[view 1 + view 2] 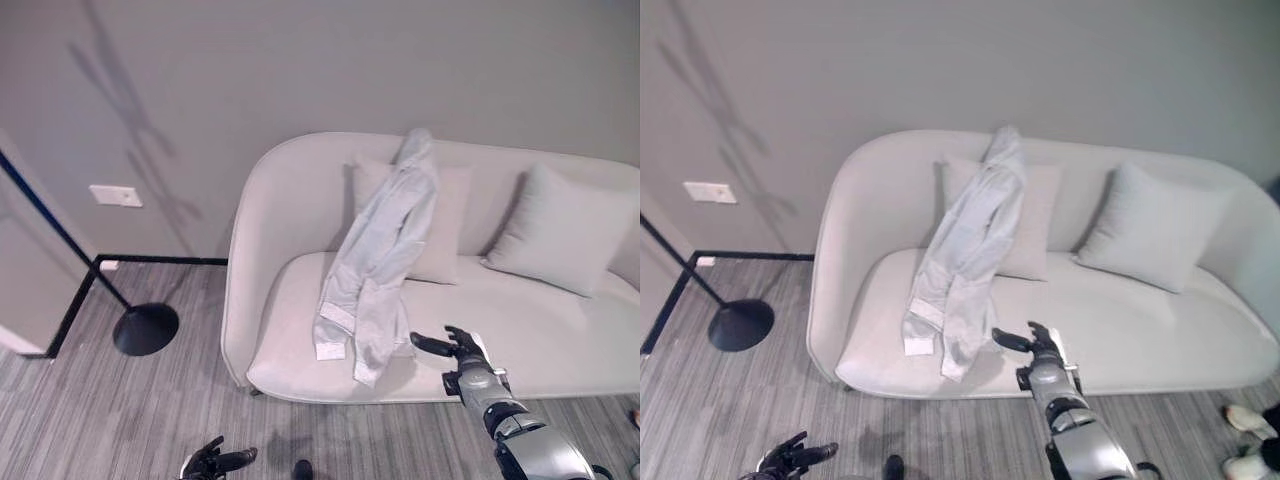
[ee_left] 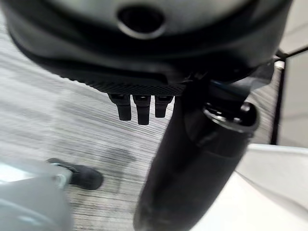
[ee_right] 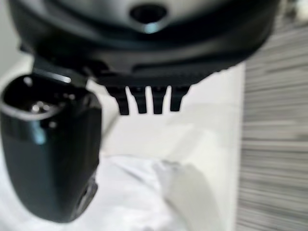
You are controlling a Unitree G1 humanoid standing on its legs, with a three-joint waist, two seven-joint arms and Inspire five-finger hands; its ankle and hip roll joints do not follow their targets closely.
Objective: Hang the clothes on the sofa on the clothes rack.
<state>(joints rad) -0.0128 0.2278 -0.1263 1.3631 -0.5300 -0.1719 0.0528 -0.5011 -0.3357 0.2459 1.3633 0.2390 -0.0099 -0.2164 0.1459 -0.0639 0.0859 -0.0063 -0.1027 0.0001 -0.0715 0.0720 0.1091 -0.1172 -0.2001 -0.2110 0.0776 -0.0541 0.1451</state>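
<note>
A pale grey shirt hangs draped over the backrest of a cream sofa, its sleeves and hem trailing down onto the seat. My right hand hovers over the seat's front edge, just right of the shirt's lower hem, fingers relaxed and open, holding nothing. In the right wrist view the white cloth lies just past the straight fingers. My left hand hangs low over the floor at the lower left, open and empty. The rack's black base and slanted pole stand left of the sofa.
Two cream cushions lean against the sofa back, one behind the shirt. Grey striped carpet covers the floor in front. A white wall socket plate sits on the grey wall. A person's shoes show at the right edge.
</note>
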